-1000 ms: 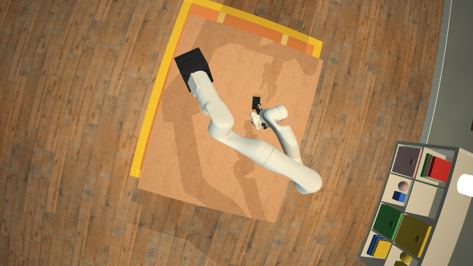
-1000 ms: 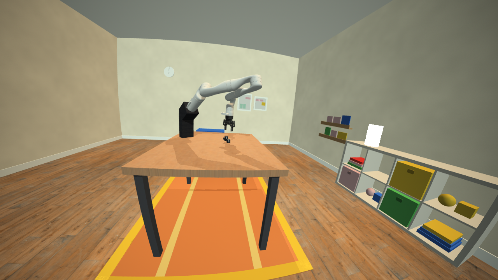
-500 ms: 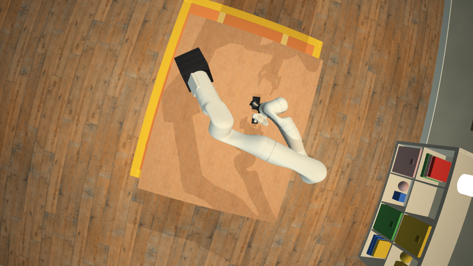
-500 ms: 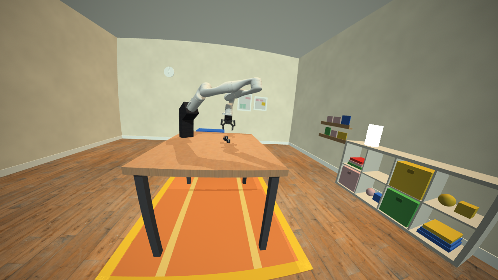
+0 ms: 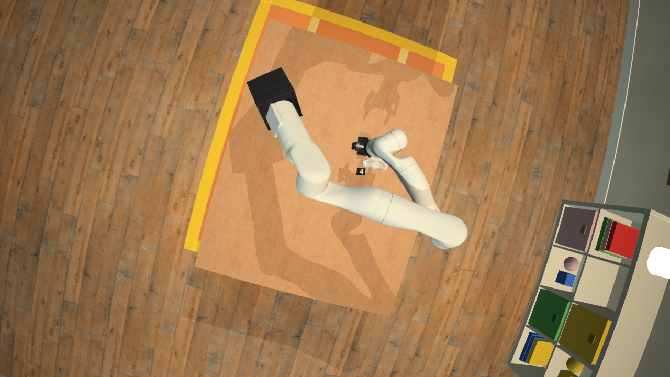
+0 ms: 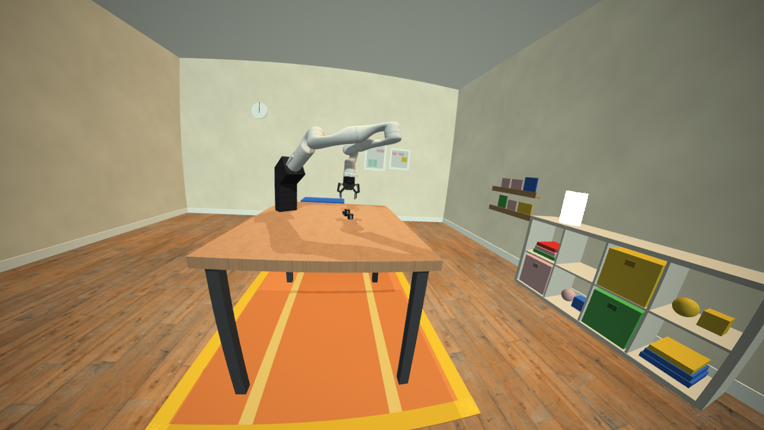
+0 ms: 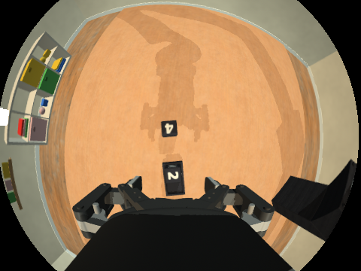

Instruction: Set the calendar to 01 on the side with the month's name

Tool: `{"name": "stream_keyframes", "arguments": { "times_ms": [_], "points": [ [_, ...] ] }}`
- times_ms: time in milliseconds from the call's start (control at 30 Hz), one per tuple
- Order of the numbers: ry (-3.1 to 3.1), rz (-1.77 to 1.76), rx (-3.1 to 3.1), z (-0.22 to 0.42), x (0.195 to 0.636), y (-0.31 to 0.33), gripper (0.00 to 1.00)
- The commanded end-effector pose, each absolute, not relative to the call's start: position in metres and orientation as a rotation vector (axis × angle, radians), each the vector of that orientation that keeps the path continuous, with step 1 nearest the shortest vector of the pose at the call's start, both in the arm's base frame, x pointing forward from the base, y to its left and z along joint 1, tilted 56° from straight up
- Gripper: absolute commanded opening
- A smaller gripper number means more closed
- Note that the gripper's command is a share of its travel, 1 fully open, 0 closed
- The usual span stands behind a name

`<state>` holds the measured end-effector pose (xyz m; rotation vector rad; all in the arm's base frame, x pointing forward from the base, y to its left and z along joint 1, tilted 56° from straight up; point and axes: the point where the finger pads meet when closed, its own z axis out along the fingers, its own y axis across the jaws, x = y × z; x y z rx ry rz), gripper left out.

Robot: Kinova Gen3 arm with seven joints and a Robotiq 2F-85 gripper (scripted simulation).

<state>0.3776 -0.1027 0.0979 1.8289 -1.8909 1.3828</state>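
Calendar cubes, black, show 2 (image 7: 173,176) and 4 (image 7: 168,129) on top.

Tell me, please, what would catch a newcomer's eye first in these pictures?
Probably the white arm arching from its black base at the table's far corner, its open gripper hanging empty above the middle of the wooden table. Next, two small black number cubes lying apart below it: one showing a 4, the other a 2, nearer the gripper in the wrist view.
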Motion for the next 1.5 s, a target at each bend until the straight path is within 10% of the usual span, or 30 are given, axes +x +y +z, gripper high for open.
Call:
{"name": "stream_keyframes", "arguments": {
  "times_ms": [0, 467, 500, 1467],
  "points": [
    [-1.841, 1.367, 1.862, 0.0934, 0.3773, -0.0982, 1.00],
    [-1.765, 1.349, 1.903, 0.0909, 0.3773, -0.0958, 1.00],
    [-1.765, 1.349, 1.903, 0.0909, 0.3773, -0.0958, 0.48],
    [-1.765, 1.349, 1.903, 0.0909, 0.3773, -0.0958, 0.48]
  ]
}}
